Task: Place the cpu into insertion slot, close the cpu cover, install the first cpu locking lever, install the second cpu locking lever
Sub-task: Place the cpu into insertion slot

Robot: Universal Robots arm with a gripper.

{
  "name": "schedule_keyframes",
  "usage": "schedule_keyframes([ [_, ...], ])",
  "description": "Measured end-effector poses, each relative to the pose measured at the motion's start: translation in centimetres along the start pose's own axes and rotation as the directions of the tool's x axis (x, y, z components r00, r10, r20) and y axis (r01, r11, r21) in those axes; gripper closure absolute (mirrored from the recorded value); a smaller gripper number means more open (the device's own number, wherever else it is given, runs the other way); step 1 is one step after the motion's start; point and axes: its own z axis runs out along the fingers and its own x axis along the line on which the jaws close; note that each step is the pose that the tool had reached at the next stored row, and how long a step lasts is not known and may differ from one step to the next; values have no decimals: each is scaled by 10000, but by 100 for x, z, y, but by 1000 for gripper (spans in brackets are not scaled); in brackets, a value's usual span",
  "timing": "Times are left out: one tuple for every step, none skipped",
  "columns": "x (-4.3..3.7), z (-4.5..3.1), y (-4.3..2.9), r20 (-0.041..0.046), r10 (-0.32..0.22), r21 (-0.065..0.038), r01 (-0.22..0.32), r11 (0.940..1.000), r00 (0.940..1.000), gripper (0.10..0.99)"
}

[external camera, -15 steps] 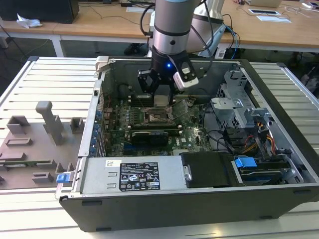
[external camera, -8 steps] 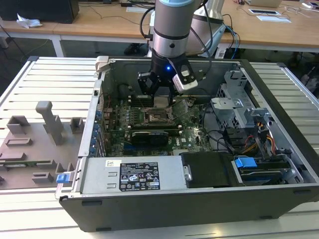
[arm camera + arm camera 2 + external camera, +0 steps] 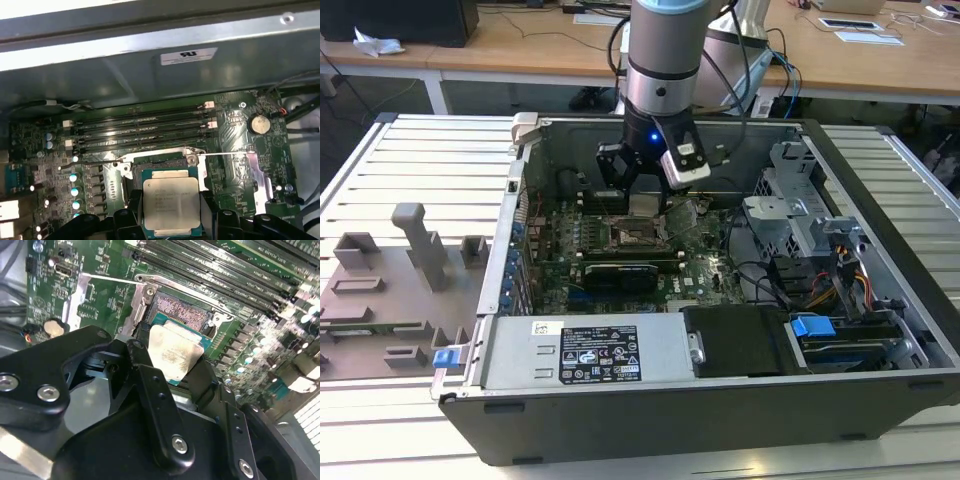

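Observation:
My gripper [image 3: 645,195] hangs inside the open computer case, shut on the cpu [image 3: 170,202]. The cpu [image 3: 175,357] is a flat silver-grey square on a green base, pinched at two opposite edges between the black fingers [image 3: 134,212]. It floats just above the insertion slot [image 3: 159,165], a square socket [image 3: 181,314] with a dark pin field and a silver rim. The slot [image 3: 638,238] lies uncovered. A silver plate [image 3: 256,175] beside the socket looks like the swung-open cpu cover. Thin wire locking levers [image 3: 225,153] stick out on both sides of the socket.
Long black memory slots [image 3: 140,130] run along one side of the socket. The case's metal wall [image 3: 165,75] rises close behind them. A power supply [image 3: 590,350], drive cage [image 3: 800,215] and loose cables [image 3: 760,275] crowd the case. A grey fixture tray [image 3: 390,290] lies at the exterior view's left.

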Motion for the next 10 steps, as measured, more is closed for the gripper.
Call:
schedule_keyframes([
  [0, 2, 0, 13, 162, -3, -162, 9999, 9999, 541],
  [0, 3, 0, 25, 314, -5, -314, 9995, 9995, 541],
  [0, 5, 0, 51, 634, -10, -634, 9980, 9980, 541],
  [0, 7, 0, 66, 826, -14, -826, 9966, 9966, 541],
  [0, 10, -1, 95, 1196, -22, -1196, 9928, 9928, 541],
  [0, 13, -1, 119, 1517, -31, -1516, 9884, 9884, 541],
  [-1, 15, -1, 137, 1732, -36, -1731, 9849, 9848, 541],
  [-1, 16, -1, 148, 1879, -41, -1878, 9822, 9821, 541],
  [-1, 18, -1, 159, 2023, -45, -2022, 9793, 9792, 541],
  [0, 19, -1, 170, 2167, -50, -2166, 9762, 9761, 541],
])
